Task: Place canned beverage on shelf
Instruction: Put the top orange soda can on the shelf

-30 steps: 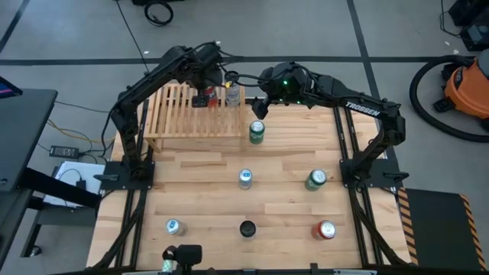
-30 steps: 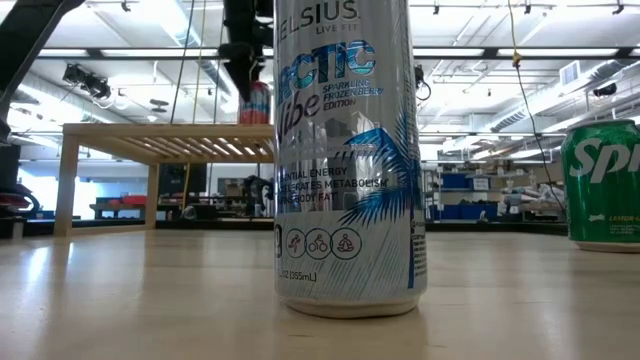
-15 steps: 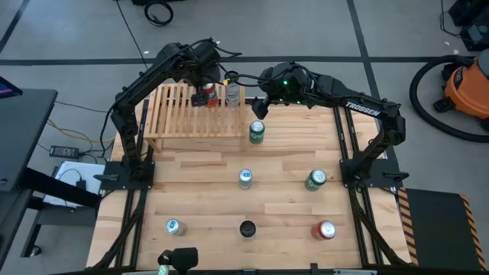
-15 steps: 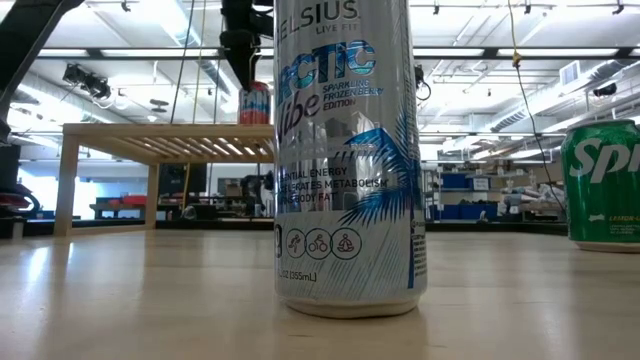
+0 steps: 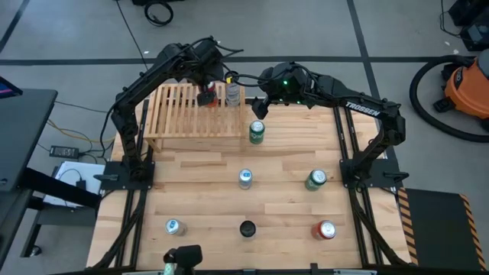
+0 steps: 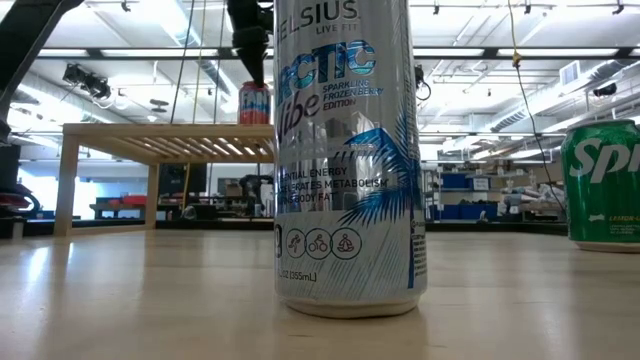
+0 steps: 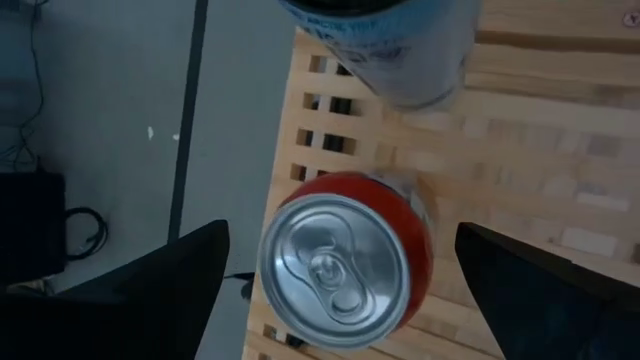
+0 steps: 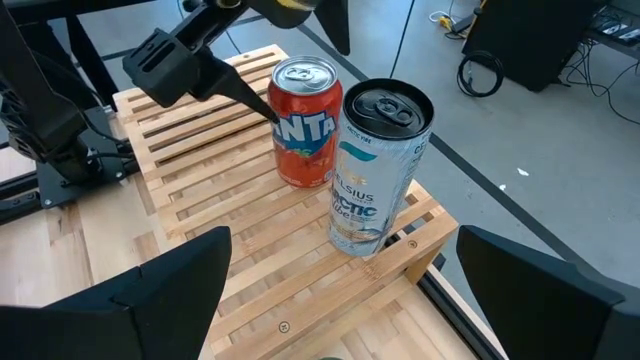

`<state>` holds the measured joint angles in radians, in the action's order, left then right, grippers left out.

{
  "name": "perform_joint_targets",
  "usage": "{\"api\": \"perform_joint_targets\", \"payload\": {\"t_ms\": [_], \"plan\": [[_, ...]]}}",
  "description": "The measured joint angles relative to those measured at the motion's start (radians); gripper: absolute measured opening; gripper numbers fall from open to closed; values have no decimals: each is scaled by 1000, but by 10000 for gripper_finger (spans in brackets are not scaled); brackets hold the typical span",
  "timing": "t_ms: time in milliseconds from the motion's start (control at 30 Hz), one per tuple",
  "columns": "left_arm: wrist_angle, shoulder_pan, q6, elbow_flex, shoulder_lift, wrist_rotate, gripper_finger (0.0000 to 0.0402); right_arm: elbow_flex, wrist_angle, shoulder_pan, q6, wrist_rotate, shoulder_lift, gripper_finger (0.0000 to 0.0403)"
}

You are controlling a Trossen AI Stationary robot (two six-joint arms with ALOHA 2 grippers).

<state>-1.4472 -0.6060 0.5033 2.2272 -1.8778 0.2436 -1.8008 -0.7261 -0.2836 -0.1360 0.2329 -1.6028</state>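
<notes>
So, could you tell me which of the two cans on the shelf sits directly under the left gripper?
The orange Fanta can, shorter than the tall silver Celsius can beside it on the shelf; the left gripper hovers open over it.

Celsius can (image 6: 345, 160) hiding the shelf's (image 6: 150, 140) right end, green can (image 6: 603, 185) cropped

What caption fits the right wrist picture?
Orange soda can and tall silver can stand together on the wooden shelf.

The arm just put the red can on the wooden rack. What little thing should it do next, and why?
Probably lift the left gripper clear. Its fingers are open, and the red can stands upright on the shelf beside the tall silver can. More cans, like the green can, wait on the table.
</notes>
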Motion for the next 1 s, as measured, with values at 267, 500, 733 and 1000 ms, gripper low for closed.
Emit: {"api": "perform_joint_targets", "payload": {"t_ms": [267,500,733,1000], "plan": [[17,-17,-22,-3,-18,-10,392,0,0,0,0,0,0,398],[7,-18,-21,-4,-35,-10,392,0,0,0,0,0,0,398],[-22,-19,-21,-4,-35,0,392,0,0,0,0,0,0,398],[-33,-27,-20,-4,-35,-6,392,0,0,0,0,0,0,398]]}}
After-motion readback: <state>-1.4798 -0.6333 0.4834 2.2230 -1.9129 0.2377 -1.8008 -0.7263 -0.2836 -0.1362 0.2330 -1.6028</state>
